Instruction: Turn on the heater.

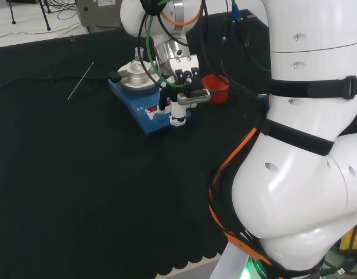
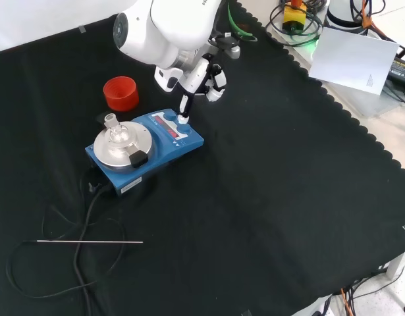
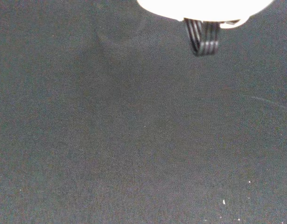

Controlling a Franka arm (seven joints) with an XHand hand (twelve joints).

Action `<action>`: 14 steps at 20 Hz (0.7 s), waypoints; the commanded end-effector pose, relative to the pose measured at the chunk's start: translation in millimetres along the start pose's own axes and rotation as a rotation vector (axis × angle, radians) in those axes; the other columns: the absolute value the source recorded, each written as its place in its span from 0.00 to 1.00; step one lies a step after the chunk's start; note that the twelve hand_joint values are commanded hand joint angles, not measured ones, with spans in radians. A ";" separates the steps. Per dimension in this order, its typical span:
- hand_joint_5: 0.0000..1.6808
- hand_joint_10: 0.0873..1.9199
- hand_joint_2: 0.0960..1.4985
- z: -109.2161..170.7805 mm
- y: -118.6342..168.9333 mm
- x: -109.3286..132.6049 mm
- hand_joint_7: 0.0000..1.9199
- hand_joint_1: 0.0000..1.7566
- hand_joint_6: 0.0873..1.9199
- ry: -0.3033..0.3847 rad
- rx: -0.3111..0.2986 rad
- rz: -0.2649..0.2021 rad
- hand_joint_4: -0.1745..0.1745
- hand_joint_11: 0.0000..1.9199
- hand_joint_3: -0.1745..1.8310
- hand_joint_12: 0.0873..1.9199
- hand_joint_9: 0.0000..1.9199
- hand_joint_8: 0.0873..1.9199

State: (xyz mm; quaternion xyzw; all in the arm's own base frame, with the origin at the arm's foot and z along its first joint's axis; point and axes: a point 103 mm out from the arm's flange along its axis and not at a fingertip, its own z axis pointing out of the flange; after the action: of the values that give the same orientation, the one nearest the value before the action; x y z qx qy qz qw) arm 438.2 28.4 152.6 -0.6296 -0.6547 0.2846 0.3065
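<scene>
Blue heater [image 2: 146,148] stood on counter [image 2: 268,197], small glass flask [image 2: 116,135] on its plate. Robot hand [image 2: 189,89] extended, one straight finger [image 2: 184,108] set at front panel. Switching judged under way, outcome unconfirmed.

Front view: flask [image 2: 116,135] on heater [image 2: 144,148] plate, red cup [image 2: 120,93] behind; cloth [image 2: 274,197] right bare.

Black cloth bench [image 2: 268,197] — blue heater [image 2: 169,141], red cup [image 2: 120,93], thin metal rod [image 2: 90,242], black cable [image 2: 80,263]
</scene>
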 end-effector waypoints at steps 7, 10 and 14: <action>0.17 0.87 0.39 0.5 1.1 0.0 0.97 0.85 0.00 0.000 0.003 0.002 0.31 1.00 0.63 0.82 1.00 0.82; 0.17 0.87 0.39 0.6 1.7 -0.2 0.97 0.85 0.00 0.000 0.007 0.001 0.31 1.00 0.63 0.82 1.00 0.82; 0.17 0.87 0.39 0.7 2.7 -0.1 0.97 0.85 0.00 -0.002 0.007 0.004 0.31 1.00 0.63 0.82 1.00 0.82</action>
State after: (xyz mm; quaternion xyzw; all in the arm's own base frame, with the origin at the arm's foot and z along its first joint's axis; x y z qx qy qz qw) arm 439.5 28.3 150.6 -0.6292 -0.6533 0.2872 0.3080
